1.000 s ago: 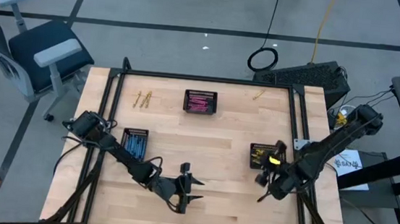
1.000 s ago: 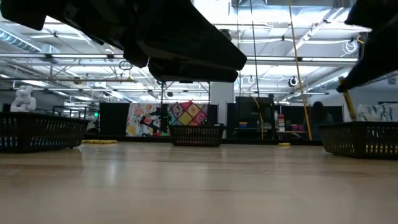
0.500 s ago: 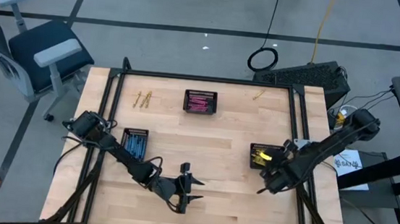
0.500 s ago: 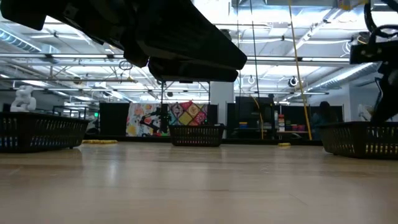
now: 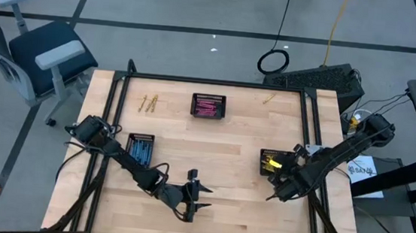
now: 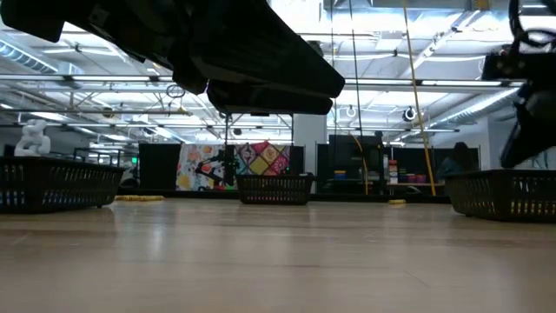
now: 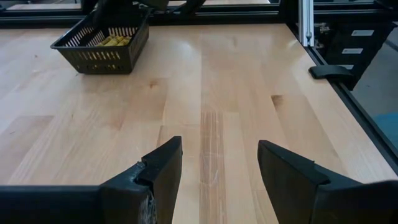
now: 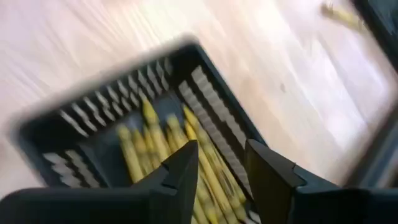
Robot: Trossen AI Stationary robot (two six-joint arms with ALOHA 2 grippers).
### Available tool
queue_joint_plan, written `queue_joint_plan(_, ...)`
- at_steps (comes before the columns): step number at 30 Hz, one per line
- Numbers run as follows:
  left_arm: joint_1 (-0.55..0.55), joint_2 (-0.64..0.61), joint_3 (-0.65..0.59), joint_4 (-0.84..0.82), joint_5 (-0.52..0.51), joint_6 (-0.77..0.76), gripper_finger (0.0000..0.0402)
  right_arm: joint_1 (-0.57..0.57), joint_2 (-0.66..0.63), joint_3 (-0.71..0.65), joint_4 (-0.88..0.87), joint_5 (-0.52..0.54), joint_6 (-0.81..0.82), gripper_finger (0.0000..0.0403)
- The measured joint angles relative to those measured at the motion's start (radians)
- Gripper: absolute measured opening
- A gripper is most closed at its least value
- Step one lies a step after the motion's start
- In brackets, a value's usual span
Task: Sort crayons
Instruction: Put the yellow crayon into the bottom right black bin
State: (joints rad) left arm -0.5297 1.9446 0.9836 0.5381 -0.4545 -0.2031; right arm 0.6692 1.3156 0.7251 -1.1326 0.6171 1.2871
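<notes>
Over the right side of the worktop (image 5: 227, 156) the right claw (image 8: 217, 163) hung directly above a black mesh basket (image 5: 272, 163), its two dark fingers parted with a gap between them and nothing held. Under that gap lay the yellow crayons (image 8: 168, 146), a loose heap on the basket's floor, apart from the fingers and lower than them. From above, those same crayons showed as a bright yellow patch just left of the right arm's wrist.

At the near edge, around the middle, the left claw (image 5: 193, 204) waited with its fingers spread wide and empty above bare wood, well apart from every basket.

Pink crayons (image 5: 207, 107) filled a basket at the far middle (image 5: 209, 98), and blue crayons (image 5: 139, 150) lay in a basket on the left (image 5: 141, 136). A few loose yellow crayons (image 5: 149, 104) rested on the wood at the far left, and another stray one (image 5: 268, 99) lay near the far right corner, both well away from either claw.
</notes>
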Motion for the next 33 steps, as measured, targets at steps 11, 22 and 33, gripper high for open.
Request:
queue_joint_plan(11, 0.023, 0.000, 0.000, 0.013, 0.000, -0.231, 0.0210, 0.105, 0.034, 0.003, 0.912, 0.374, -0.474, 0.0117)
queue_joint_plan(22, -0.087, -0.099, 0.231, -0.807, 0.179, -0.572, 0.0209, 0.120, 0.259, 0.003, 1.441, 0.271, -0.884, 0.0116)
queue_joint_plan(33, -0.319, -0.099, 0.255, -1.577, 0.294, -1.054, 0.0209, 0.110, 0.284, 0.003, 1.466, 0.271, -0.884, 0.0116)
